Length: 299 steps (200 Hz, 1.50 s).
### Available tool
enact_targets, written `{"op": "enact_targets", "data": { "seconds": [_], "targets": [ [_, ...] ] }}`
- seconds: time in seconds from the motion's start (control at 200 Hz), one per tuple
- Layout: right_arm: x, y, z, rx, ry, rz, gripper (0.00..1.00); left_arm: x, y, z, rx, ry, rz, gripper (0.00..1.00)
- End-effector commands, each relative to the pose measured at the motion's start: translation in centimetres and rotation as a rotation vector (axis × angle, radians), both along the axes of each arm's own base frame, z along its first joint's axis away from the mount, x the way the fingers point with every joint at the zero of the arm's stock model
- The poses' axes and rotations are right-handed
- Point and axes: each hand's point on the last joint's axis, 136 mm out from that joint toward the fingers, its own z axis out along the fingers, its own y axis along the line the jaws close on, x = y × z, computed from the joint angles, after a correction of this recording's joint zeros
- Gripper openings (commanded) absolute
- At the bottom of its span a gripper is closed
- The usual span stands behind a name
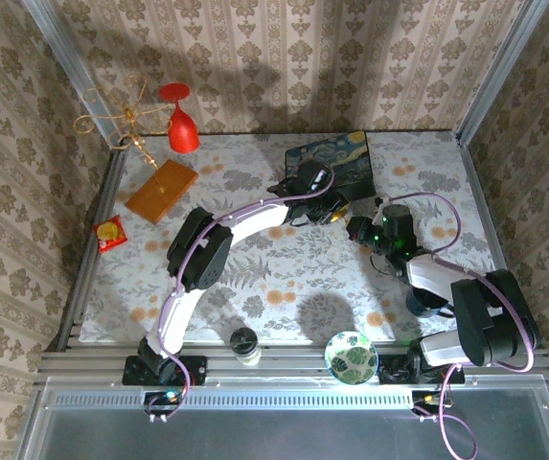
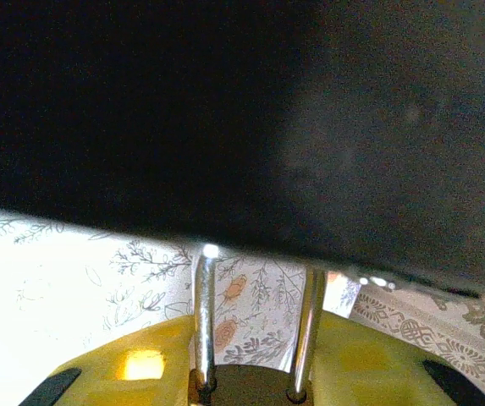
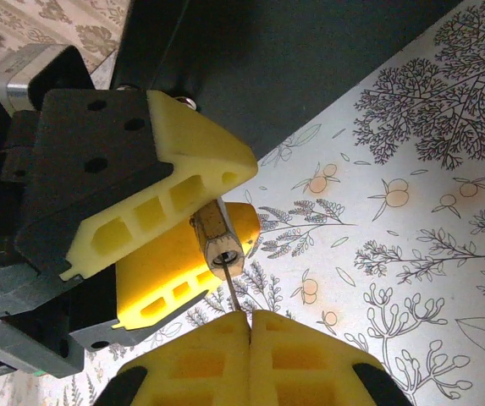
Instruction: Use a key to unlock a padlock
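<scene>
The tiny brass padlock is clamped between the yellow fingers of my left gripper, with its keyhole end facing my right gripper. In the left wrist view its two silvery shackle legs rise from the dark body between the pads of the left gripper. My right gripper is shut on the slim key. The key's thin blade runs from the pad tips into the keyhole. From above, the padlock sits between the two grippers, the right gripper just to its right.
The dark blue starry-night box lies right behind the grippers and looms over the left wrist camera. A red wine glass, gold wire ornament, wooden board and red packet sit at the left. A patterned bowl and small jar stand near the front edge.
</scene>
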Motion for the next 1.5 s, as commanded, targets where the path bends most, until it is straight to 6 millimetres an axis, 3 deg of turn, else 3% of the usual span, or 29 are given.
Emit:
{"op": "enact_targets", "data": {
  "seconds": [0.0, 0.16, 0.54, 0.996, 1.491],
  "targets": [
    [1.8, 1.0, 2.4, 0.030, -0.068, 0.004, 0.00, -3.5, -1.2, -2.3, 0.005, 0.153, -0.063, 0.00],
    [2.1, 1.1, 2.3, 0.038, -0.060, -0.001, 0.00, -3.7, -1.2, -2.2, 0.008, 0.153, -0.072, 0.00],
    [2.8, 0.7, 4.1, 0.007, -0.094, 0.015, 0.00, -4.1, -1.0, -2.2, 0.013, 0.157, -0.080, 0.00],
    [4.0, 1.2, 3.9, 0.031, -0.094, 0.084, 0.00, -4.8, -1.2, -1.3, 0.003, 0.198, -0.094, 0.00],
    [0.7, -0.6, 1.2, 0.000, -0.038, 0.013, 0.00, -1.7, -0.5, 0.0, -0.072, 0.140, 0.068, 0.00]
  ]
}}
